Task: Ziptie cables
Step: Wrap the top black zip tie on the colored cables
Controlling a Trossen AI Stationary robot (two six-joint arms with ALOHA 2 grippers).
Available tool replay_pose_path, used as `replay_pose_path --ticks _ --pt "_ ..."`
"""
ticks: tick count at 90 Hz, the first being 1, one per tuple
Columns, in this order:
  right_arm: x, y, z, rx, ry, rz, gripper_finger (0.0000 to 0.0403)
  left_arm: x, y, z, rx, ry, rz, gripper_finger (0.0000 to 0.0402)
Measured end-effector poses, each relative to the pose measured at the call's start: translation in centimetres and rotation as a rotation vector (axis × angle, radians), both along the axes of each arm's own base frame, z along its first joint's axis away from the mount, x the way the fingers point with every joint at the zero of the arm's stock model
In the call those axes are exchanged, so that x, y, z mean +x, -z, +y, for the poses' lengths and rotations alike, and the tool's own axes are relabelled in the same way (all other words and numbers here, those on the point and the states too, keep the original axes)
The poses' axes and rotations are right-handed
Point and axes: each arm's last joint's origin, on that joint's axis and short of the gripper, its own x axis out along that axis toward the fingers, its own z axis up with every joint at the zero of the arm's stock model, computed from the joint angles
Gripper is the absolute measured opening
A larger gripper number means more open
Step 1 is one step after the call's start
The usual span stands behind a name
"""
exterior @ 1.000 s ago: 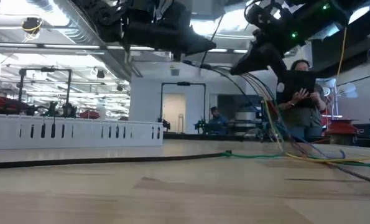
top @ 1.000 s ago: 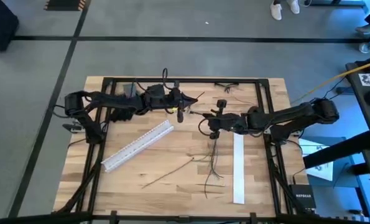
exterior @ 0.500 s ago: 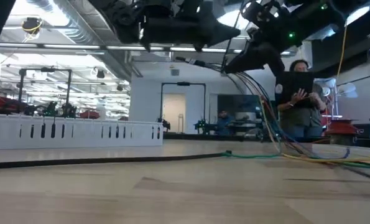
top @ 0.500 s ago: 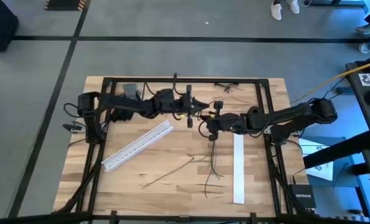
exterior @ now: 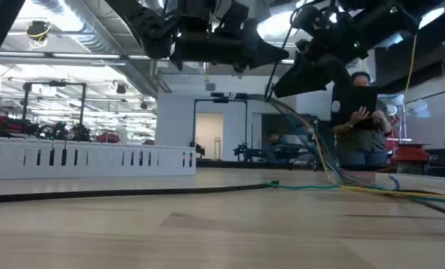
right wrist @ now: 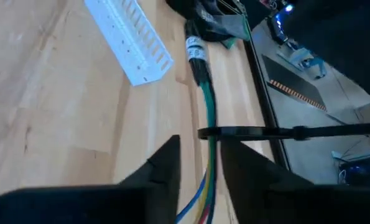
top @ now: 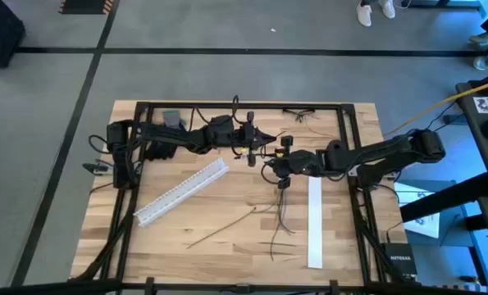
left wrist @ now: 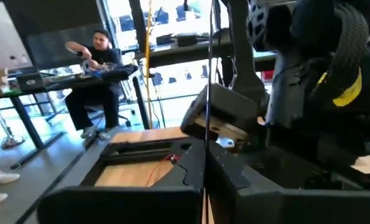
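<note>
Right gripper (top: 278, 168): fingers (right wrist: 166, 163) clamped on the upper end of the cables (top: 280, 205), a bundle of green, blue, yellow and red strands, held raised above the table (top: 219, 221). A black zip tie (right wrist: 278, 132) crosses the bundle just beyond the fingertips. The strands hang down and trail over the wood beside the upright plain white strip (top: 314, 221).

Left gripper (top: 258, 141): close beside the right gripper, raised; finger state cannot be told.

Diagonal white slotted strip (top: 181, 192): flat on the table, well apart from the cables.

Person (exterior: 357, 112): beyond the table.
</note>
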Motion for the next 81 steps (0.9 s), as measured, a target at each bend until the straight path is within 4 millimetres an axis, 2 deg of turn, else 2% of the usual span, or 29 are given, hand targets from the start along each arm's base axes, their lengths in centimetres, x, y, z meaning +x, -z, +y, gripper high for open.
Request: replay_pose_path --ticks 11,25,33,41,47,62,69,81 --pt "-0.4 -0.4 -0.2 -0.045 0.068 -0.002 0.0155 0.0 0.3 0.0 0.005 0.003 0.024 0.0000" --pt "-1.9 -1.7 -0.4 -0.043 0.110 0.016 0.0163 0.0 0.3 0.0 0.005 0.002 0.030 0.0000" --pt "-3.0 -2.7 -0.6 0.018 0.143 -0.018 0.0163 0.0 0.3 0.0 0.006 0.002 0.030 0.0000" --pt "-3.8 -3.4 -1.3 0.156 0.114 -0.129 0.0163 0.0 0.3 0.0 0.011 0.002 0.030 0.0000" --pt "-4.5 -2.7 -2.0 0.241 0.080 -0.201 0.0163 0.0 0.2 0.0 0.012 0.003 0.022 0.0000" --pt "-5.5 1.0 -3.8 0.367 0.029 -0.425 0.0163 0.1 0.2 -0.4 0.010 0.013 0.021 0.0000" --pt "-5.6 1.8 -4.4 0.383 0.016 -0.518 0.0163 0.1 0.2 -0.6 0.010 0.018 0.020 0.0000" --pt "-4.8 1.6 -5.0 0.401 -0.052 -0.574 0.0163 0.2 0.2 -0.8 0.006 0.025 0.015 0.0000"
